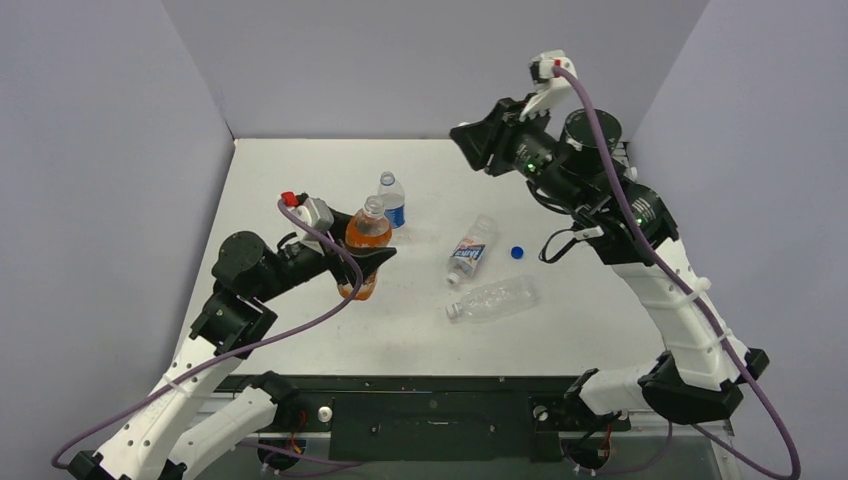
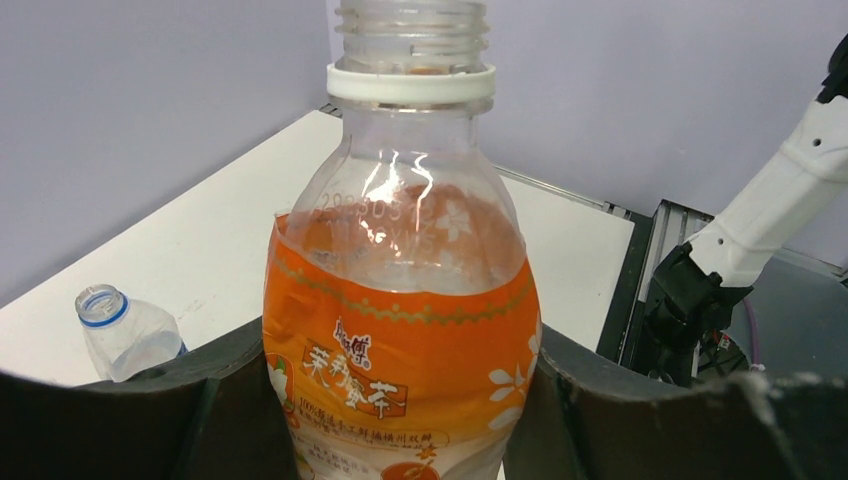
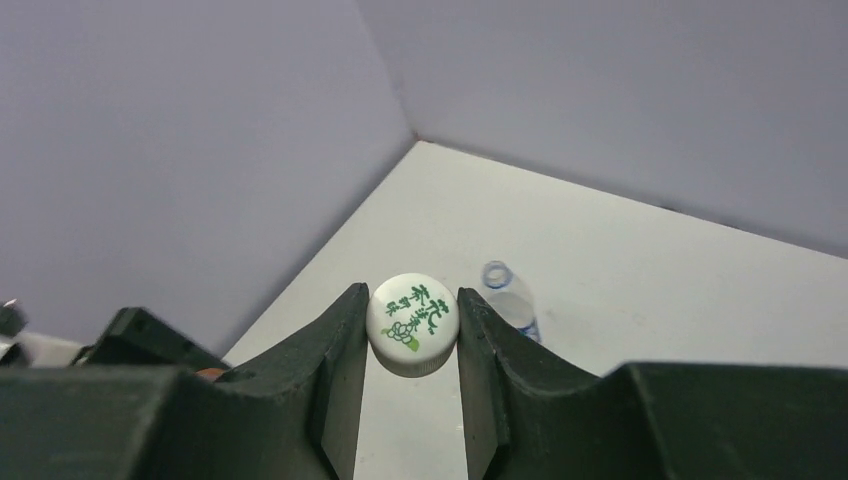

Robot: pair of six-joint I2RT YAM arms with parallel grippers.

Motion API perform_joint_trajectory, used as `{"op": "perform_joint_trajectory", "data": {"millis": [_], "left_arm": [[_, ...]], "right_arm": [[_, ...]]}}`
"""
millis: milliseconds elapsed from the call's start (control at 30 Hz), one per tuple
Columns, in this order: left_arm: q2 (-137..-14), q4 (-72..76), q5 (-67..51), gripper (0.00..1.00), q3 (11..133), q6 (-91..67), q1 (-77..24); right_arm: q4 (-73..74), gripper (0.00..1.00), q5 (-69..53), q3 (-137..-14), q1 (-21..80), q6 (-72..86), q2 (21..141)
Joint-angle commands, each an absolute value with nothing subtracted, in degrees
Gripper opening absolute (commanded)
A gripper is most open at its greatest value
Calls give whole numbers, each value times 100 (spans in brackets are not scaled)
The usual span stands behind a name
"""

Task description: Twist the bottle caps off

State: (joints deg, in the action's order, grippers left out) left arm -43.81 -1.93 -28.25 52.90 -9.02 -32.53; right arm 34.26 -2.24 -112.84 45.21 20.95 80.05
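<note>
Jaws on the left gripper (image 2: 400,400) press against both sides of the orange tea bottle (image 2: 400,300), gripping it upright at its label. Those of the right gripper (image 3: 412,330) are nearly together, pinching a white cap (image 3: 413,324) by its rim, high over the far side of the matte white table (image 1: 560,180).

The tea bottle is clear, rounded plastic with a glossy orange wrap. Its threaded neck (image 2: 410,25) is bare above a white collar ring (image 2: 410,83).

Right of it, near mid-table, two clear bottles lie on their sides. The plain ribbed bottle (image 1: 495,298) is nearer the arms, and the blue-labelled bottle (image 1: 470,250) lies just beyond it. Both necks look uncapped, though the overhead view is too small to be sure.

A short bottle with a blue-white label (image 1: 392,200) stands just behind the tea bottle, with its mouth open and ringed in blue. The held cap is smooth and round, printed with a green leafy design. A small blue cap (image 1: 517,252) lies loose on the table beside the blue-labelled bottle.
</note>
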Motion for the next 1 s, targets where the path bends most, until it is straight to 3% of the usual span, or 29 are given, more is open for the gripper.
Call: {"op": "perform_joint_trajectory", "data": {"millis": [0, 167, 400, 600, 967], "left_arm": [[-4264, 9, -2932, 9, 5163, -731, -3252], [-4254, 39, -2908, 9, 5081, -751, -3251], [-4189, 47, -3045, 9, 5053, -798, -3251], [-4158, 63, -3150, 10, 4999, -800, -3251], [-4268, 180, -3124, 10, 4987, -777, -3243]], "right_arm": [[3048, 8, -38, -10038, 3549, 2568, 7583], [2899, 6, 1049, -8526, 2466, 2789, 7715], [2420, 5, 1393, -7196, 1694, 3047, 8627], [2339, 6, 1513, -7206, 1446, 3036, 9578], [2416, 26, 1545, -7702, 1389, 3148, 10744]]}}
